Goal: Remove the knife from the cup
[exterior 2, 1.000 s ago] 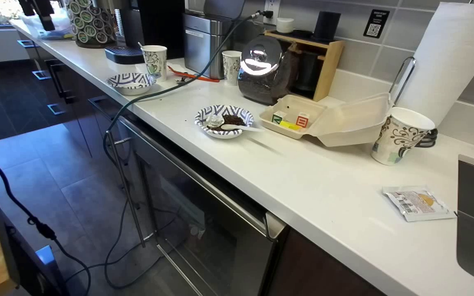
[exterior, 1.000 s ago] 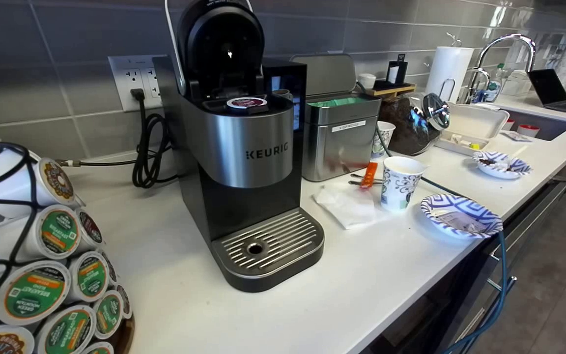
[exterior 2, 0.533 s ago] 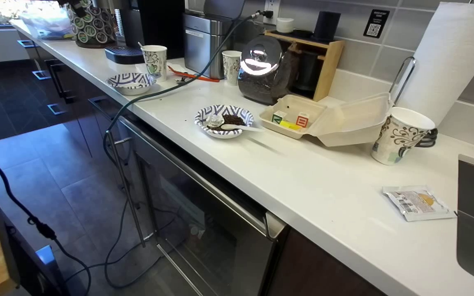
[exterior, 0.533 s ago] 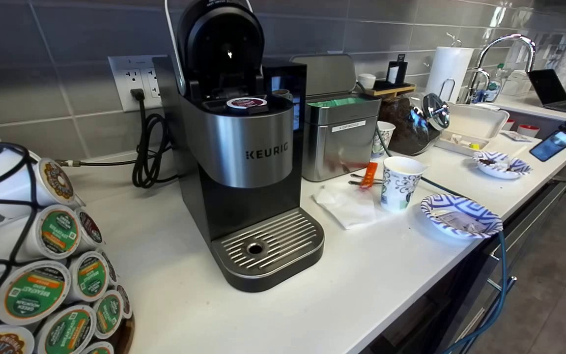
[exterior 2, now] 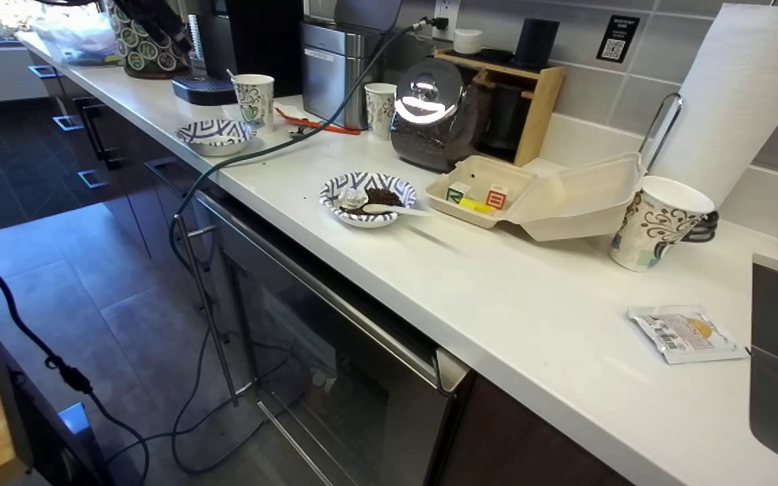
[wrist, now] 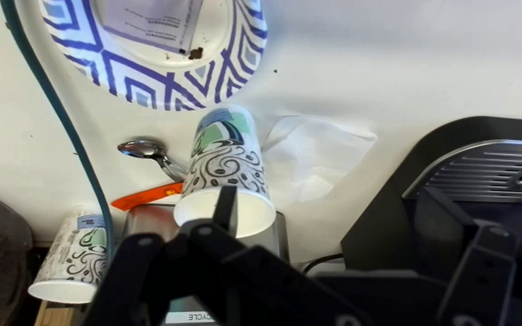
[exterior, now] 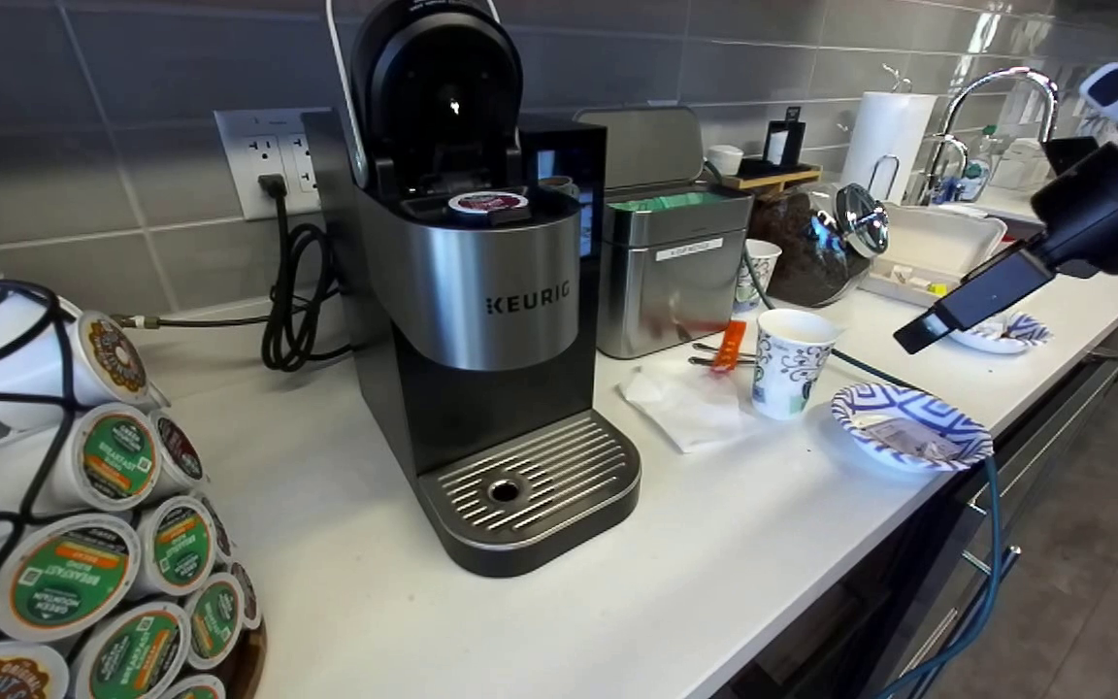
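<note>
While coffee pods [exterior: 120, 456] are crowding the near left, the coffee machine [exterior: 486, 291] is standing open beside them. Farther right, a napkin [exterior: 685, 403] is lying on the counter [exterior: 540, 621], and just right of it the white cup [exterior: 790, 369] is standing upright; in an exterior view a thin tip [exterior 2: 230, 72] is showing at the cup's rim, but what it is I cannot tell. Right of the cup, a patterned plate [exterior: 955, 425] is holding a packet [exterior: 913, 439]. At the right, the gripper [wrist: 330, 201] is hovering above the counter, its fingers [wrist: 440, 226] standing spread apart.
</note>
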`<action>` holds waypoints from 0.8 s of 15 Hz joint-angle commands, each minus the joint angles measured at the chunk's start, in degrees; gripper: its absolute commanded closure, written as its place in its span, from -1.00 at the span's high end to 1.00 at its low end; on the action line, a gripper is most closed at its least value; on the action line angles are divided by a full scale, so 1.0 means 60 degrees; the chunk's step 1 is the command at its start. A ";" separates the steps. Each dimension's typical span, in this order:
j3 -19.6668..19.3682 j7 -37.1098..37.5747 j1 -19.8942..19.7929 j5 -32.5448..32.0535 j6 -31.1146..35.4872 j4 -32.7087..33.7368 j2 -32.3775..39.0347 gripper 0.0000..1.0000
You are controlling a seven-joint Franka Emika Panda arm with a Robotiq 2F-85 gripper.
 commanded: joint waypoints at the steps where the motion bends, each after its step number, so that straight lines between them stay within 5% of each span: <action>1: 0.1469 0.1601 -0.2033 -0.1419 0.0051 0.0540 0.0501 1.00; 9: 0.2973 0.2899 -0.3665 -0.2047 -0.0469 0.1181 0.0793 1.00; 12: 0.2783 0.2514 -0.3417 -0.1707 -0.0323 0.1004 0.0691 1.00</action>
